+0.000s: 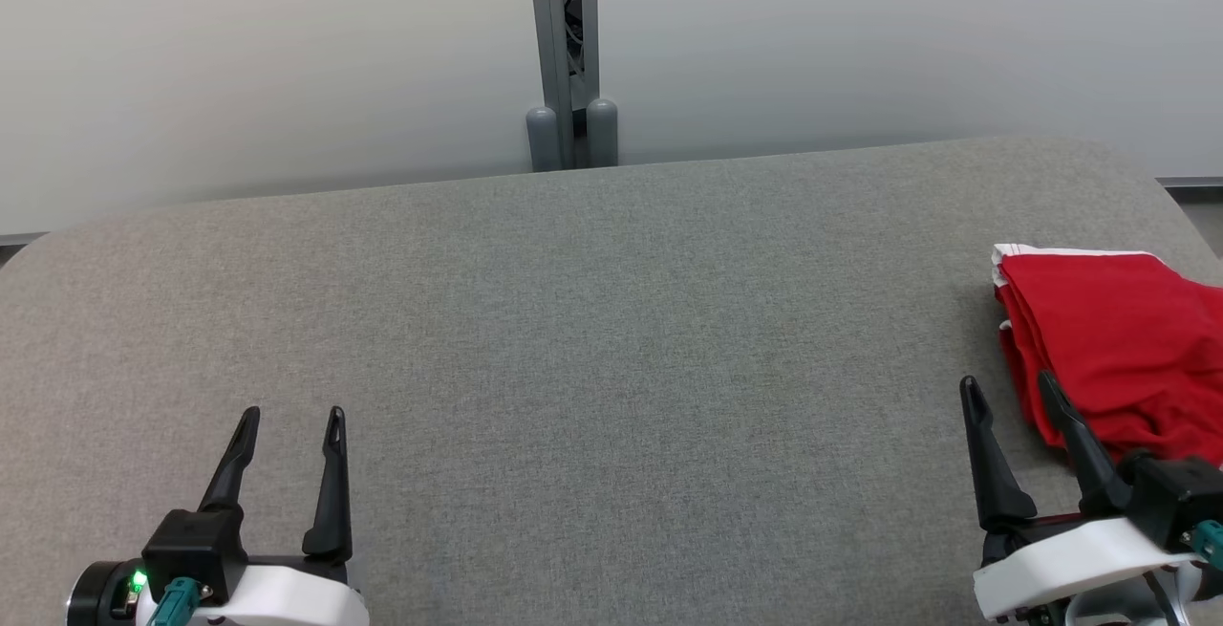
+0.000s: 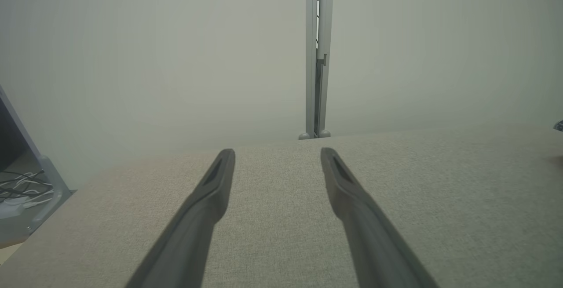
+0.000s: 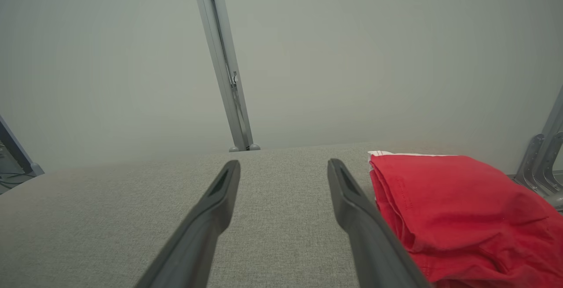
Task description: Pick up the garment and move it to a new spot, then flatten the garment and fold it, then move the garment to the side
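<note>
The garment (image 1: 1118, 349) is red with a white edge and lies folded in layers at the table's right edge; in the right wrist view the garment (image 3: 457, 209) sits just right of my fingers. My right gripper (image 1: 1010, 390) stands open at the lower right, its right finger next to the cloth's near corner, nothing between the fingers. From its own wrist view the right gripper (image 3: 283, 167) points over bare table. At the lower left my left gripper (image 1: 293, 418) is open and empty, far from the garment. The left gripper (image 2: 277, 154) also faces bare table.
The grey fabric-covered table (image 1: 592, 320) has rounded far corners and a pale wall behind it. A grey post (image 1: 570, 53) rises behind the far edge at the middle. Cables (image 2: 22, 187) lie off the table's left side.
</note>
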Tool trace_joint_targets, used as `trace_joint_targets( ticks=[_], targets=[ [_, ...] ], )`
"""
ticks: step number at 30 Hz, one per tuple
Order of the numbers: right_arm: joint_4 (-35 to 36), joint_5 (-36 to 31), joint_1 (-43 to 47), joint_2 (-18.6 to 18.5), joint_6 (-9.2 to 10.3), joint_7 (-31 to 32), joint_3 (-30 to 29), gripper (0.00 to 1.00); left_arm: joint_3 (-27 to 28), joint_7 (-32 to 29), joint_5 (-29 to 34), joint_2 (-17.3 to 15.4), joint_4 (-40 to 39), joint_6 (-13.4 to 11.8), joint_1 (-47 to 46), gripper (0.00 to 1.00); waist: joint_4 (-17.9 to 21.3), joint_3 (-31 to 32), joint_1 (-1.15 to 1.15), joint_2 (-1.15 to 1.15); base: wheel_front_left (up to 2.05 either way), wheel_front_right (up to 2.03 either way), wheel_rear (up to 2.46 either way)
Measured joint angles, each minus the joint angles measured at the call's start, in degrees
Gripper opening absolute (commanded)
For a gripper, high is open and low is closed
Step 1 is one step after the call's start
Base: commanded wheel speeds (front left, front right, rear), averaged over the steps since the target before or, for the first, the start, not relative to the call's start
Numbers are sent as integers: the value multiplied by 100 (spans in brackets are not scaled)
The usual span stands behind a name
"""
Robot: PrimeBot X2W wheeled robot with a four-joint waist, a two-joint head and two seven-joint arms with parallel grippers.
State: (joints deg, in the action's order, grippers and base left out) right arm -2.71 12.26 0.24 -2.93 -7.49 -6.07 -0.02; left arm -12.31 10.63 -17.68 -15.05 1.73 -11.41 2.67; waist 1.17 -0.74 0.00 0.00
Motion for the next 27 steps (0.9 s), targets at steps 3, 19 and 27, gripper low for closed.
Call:
trace_joint_targets(
  ticks=[3, 19, 27],
  targets=[
    [-5, 30, -13, 2, 0, -8, -2, 100, -3, 0, -5, -2, 22, -2, -48, 100, 5, -3, 0, 0, 0, 0, 0],
    [-379, 994, 118, 66, 0, 311, -181, 0, -49, -43, -922, 256, 297, 188, 99, 0, -4, 19, 0, 0, 0, 0, 0],
    [-509, 1878, 7, 47, 0, 587, -402, 0, -4, -59, -1767, 364, 438, 403, -1, 0, -13, 22, 0, 0, 0, 0, 0]
  ],
)
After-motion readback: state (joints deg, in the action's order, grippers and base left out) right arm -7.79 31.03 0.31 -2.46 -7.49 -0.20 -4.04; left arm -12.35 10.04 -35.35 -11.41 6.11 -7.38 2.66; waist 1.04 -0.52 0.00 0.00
